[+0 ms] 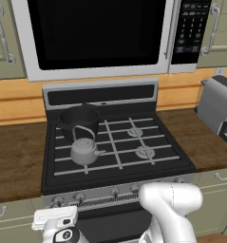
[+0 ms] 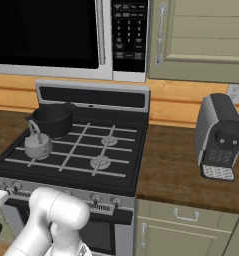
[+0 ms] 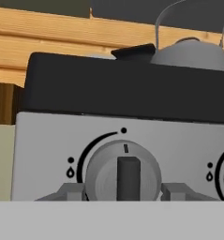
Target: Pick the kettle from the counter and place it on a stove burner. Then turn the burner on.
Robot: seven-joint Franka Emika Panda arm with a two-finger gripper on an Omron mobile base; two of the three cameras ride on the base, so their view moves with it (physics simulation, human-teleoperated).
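Straddling the knob (image 3: 123,174) marked with flame icons, the tool (image 3: 122,191) stands apart; kettle (image 1: 84,150) sits on the stove burner.

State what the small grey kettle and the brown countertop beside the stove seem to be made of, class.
The small squat grey kettle looks like brushed metal: even grey with a soft sheen. The dark brown countertop looks like wood, or a wood-look laminate: streaky grain, matte.

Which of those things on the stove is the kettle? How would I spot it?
Start at the black cooktop below the microwave and look at its front left burner. The kettle sits there, just in front of the black pot. It is the smaller, squat grey one, with a thin arched handle, knobbed lid and short spout.
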